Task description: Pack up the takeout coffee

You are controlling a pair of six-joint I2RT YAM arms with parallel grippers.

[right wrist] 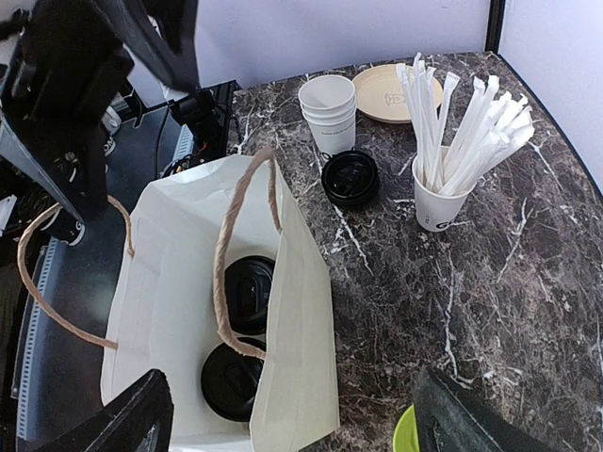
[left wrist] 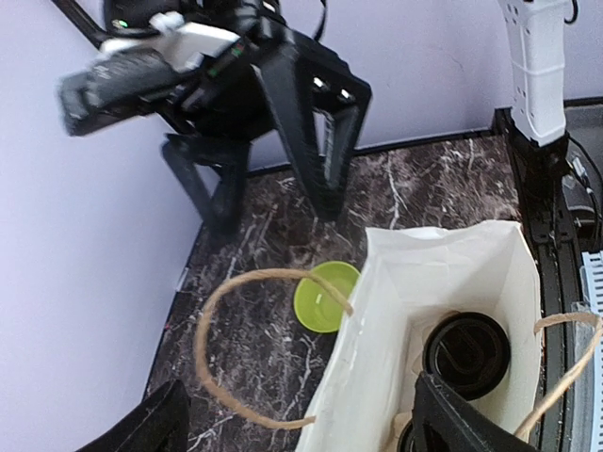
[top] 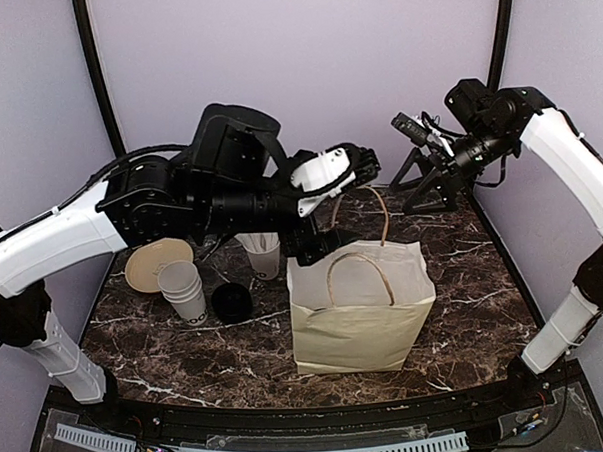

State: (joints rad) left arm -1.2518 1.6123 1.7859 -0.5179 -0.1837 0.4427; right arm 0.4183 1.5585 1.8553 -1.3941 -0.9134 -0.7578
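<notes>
two takeout coffee [right wrist: 250, 292] cups, black lids on, stand upright side by side on the floor of the white paper bag [top: 360, 304]. we see the left gripper [top: 317, 245] hanging over the bag's rim at its 11 o'clock, jaws wide apart, nothing between them. right gripper [top: 425, 186] sits at the bag's 1 o'clock, well apart from it, jaws also spread and empty. at the bag's 9 o'clock on the marble table [top: 465, 309]: loose black lid [top: 231, 302], stack of lidless cups [top: 184, 289], cup of straws [top: 264, 253].
</notes>
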